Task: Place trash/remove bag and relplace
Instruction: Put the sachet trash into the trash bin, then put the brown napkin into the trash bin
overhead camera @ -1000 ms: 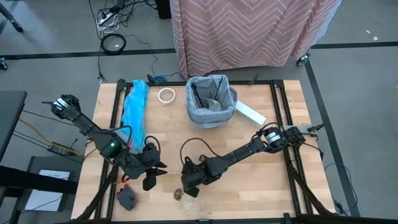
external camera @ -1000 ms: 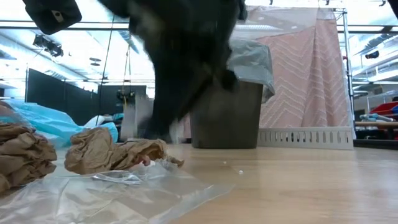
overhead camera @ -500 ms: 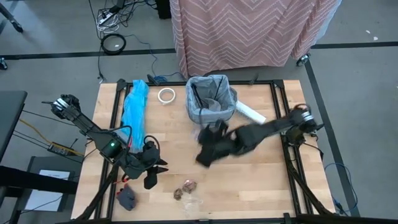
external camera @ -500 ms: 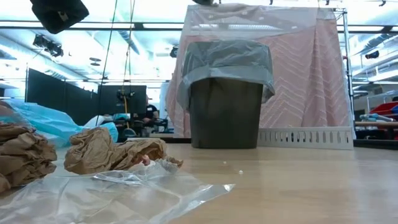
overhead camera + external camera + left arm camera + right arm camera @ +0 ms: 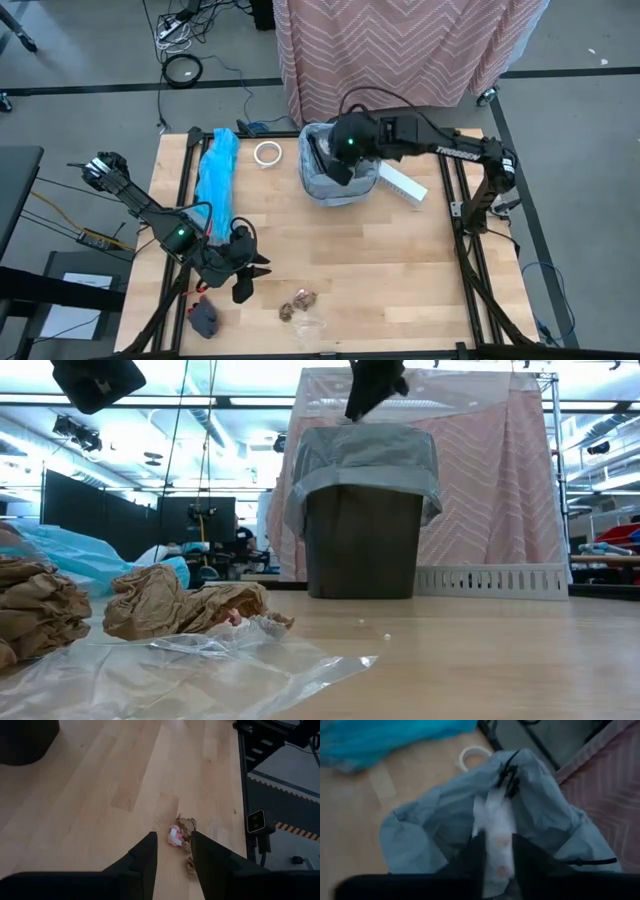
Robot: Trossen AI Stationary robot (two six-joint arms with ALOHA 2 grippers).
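Observation:
My right gripper (image 5: 345,150) hangs over the bin (image 5: 362,540), which is lined with the light grey bag (image 5: 340,180); it is opening to let go of a white wrapper bit (image 5: 496,827). Thin dark sticks (image 5: 510,780) lean inside the bag. My left gripper (image 5: 245,275) is open, above the table near its left near corner, touching nothing. Its fingers point toward brown paper wads (image 5: 297,305) and a pink-white wrapper (image 5: 175,836) lying on the table near its near edge. The turquoise bag (image 5: 217,175) lies bunched along the left side. My right gripper pinches the white wrapper bit (image 5: 500,865) between its two fingers, coming from above and pointing down into the bin's mouth. The bit is lifted clear of the table and reaches out past the fingertips over the bag's inside. The view is blurred, so which part was held cannot be told.
A white tape ring (image 5: 266,153) lies left of the bin and a long white box (image 5: 402,183) right of it. Clear plastic film (image 5: 190,665) lies by the wads at the near edge. A dark grey lump (image 5: 205,318) sits at the near left corner. Bare wood spans the table's middle.
My right gripper has risen from the litter by the near edge and swung fast across the table toward the far edge, ending above the bin. The brown wads it stood over now show uncovered on the table. My left arm has kept still.

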